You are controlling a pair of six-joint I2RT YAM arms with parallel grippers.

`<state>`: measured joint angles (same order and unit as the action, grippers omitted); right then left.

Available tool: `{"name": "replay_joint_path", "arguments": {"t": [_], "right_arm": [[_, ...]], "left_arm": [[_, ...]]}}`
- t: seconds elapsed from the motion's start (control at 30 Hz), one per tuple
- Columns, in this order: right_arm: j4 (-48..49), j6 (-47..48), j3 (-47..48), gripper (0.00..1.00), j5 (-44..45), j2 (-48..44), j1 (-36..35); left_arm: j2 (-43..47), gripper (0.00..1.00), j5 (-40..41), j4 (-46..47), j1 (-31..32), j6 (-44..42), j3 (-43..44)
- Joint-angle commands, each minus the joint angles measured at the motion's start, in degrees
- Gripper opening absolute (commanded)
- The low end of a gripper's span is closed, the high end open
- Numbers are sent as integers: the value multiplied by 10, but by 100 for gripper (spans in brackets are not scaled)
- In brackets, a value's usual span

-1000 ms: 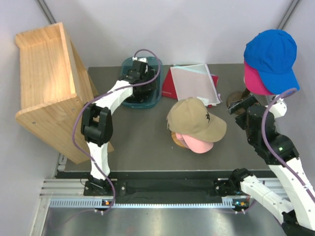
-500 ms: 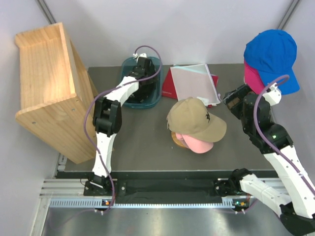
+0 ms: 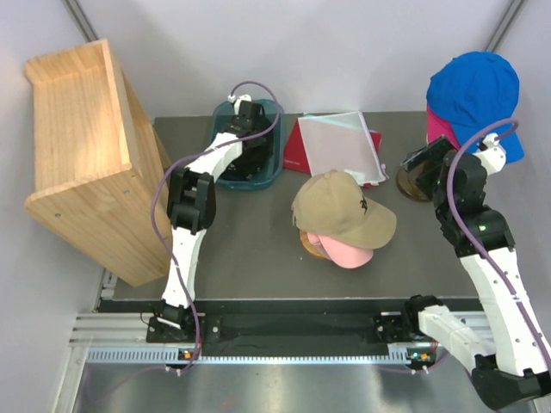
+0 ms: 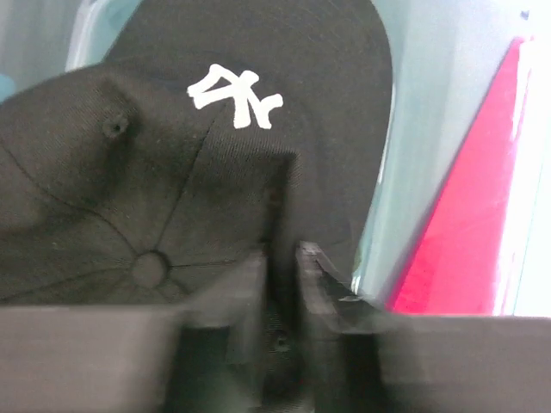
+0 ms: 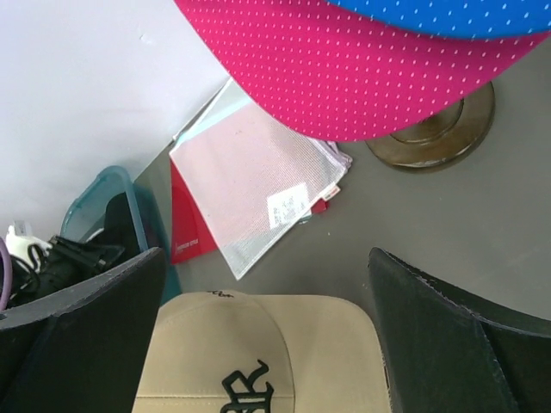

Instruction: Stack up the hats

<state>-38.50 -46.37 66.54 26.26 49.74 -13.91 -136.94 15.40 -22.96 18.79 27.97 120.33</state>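
- Left gripper (image 4: 282, 258) down in teal bin (image 3: 225, 110), fingers narrowed to a slit, pinching a raised fold of black cap (image 4: 172, 155) crown; brim running away beyond the fingertips.
- Right gripper (image 5: 267, 258) spread wide, empty; tan cap (image 5: 258, 344) just beneath, magenta cap (image 5: 362, 77) ahead.

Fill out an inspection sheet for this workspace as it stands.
Surface: dark grey table, matte.
Job's things: tan cap over light pink cap at centre; blue cap over magenta cap on the right stand; black cap in teal bin.
Clutter: red folder under mesh pouch.
Pincers: left pincer pinches the black cap's crown; right pincer open, holding nothing.
Cables: purple cable looping along each arm.
Surroundings: wooden crate at left; pale walls.
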Motion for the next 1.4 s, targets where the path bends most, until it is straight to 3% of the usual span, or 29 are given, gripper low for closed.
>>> {"name": "replay_joint_path", "arguments": {"t": [0.0,0.1,0.47,0.67,0.83,1.0,1.17,1.37], "right_arm": [[40,39,31,100,-44,12,16],[47,66,60,100,-53,38,17],[170,102,76,97,-213,106,13],[217,72,91,97,-302,137,11],[254,52,131,97,-392,176,10],[292,26,174,97,-458,218,7],[329,-1,197,98,-480,259,-10],[344,-16,199,97,-478,280,-48]], "left_arm": [[23,10,-32,55,-18,-8,-5],[64,0,-70,97,-18,-12,-31],[248,0,-151,133,-17,-43,-120],[320,0,-254,144,-17,-45,-160],[400,0,-386,188,-16,-61,-219],[442,0,-461,124,-7,-106,-200],[483,0,-435,80,12,-148,-206],[488,0,-286,41,12,-195,-228]]}}
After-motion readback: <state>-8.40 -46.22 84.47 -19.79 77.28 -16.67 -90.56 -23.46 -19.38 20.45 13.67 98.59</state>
